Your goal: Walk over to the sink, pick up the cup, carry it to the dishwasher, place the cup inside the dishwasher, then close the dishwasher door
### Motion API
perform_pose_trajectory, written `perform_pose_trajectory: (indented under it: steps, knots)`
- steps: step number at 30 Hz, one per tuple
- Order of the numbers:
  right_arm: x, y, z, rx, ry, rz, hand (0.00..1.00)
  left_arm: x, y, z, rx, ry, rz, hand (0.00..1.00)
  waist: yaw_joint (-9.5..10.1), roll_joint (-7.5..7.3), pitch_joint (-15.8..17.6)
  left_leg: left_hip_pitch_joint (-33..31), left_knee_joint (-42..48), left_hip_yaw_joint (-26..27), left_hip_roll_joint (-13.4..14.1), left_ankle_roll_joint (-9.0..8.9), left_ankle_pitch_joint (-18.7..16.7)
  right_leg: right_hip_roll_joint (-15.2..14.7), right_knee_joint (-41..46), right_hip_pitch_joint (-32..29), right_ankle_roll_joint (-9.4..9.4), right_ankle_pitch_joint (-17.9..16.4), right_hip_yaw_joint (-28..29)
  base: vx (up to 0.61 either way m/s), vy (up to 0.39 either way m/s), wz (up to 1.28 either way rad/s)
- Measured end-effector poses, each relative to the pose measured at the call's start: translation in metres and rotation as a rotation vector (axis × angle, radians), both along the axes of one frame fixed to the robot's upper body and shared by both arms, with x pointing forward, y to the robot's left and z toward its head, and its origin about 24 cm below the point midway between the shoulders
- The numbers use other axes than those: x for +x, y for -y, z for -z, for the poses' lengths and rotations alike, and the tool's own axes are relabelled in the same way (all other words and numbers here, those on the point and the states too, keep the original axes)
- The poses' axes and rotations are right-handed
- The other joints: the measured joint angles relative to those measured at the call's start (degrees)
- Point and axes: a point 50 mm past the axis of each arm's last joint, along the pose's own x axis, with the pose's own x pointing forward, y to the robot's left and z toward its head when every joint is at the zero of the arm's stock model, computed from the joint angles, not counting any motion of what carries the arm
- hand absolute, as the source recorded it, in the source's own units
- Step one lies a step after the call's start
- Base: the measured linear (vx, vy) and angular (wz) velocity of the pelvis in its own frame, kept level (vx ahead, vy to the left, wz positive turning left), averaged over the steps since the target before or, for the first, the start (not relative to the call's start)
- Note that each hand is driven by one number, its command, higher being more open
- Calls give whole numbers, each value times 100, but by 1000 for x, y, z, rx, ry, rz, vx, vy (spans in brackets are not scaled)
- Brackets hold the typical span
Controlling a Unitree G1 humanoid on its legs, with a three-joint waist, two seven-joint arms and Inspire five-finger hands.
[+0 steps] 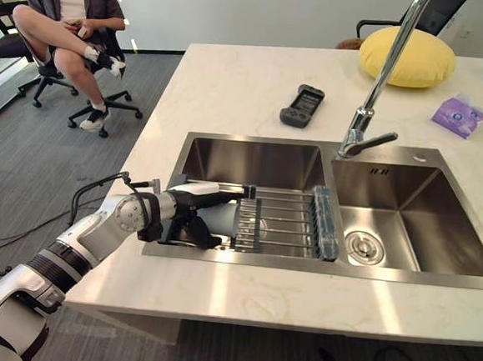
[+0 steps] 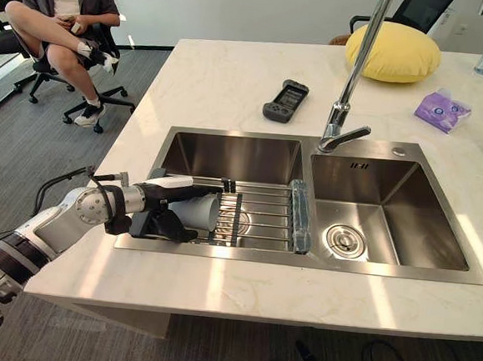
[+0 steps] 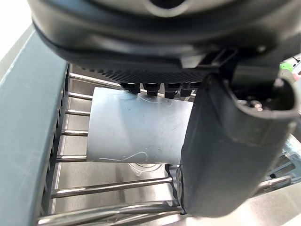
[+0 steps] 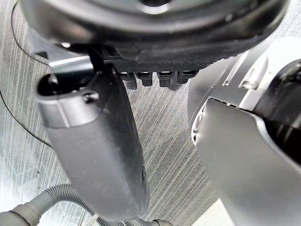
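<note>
Curling the straight fingers and thumb of the open left hand evenly round the cup, which lies on its side between them on the sink rack, should come before any lift.

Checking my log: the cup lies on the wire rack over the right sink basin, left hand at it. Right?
No: the cup lies on the wire rack over the left sink basin, left hand at it; the right eye view shows this.
</note>
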Motion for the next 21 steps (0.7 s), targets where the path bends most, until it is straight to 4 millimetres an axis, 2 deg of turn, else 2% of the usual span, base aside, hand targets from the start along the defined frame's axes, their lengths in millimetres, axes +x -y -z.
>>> perform_pose_trajectory:
  steps: [9, 21]
  knots:
    - [-7, 1, 0, 1, -8, 16, 100, 2, -5, 5, 48, 34, -6, 100, -21, 6, 5, 30, -4, 86, 10, -6, -4, 15, -26, -14, 0, 38, 106, -24, -7, -5]
    - [-15, -4, 1, 10, -30, 2, 100, 13, -17, 16, 79, -41, -104, 100, -142, -4, 14, 146, -6, 336, 33, -43, -67, 50, -81, -11, -2, 86, 314, -20, -10, -10]
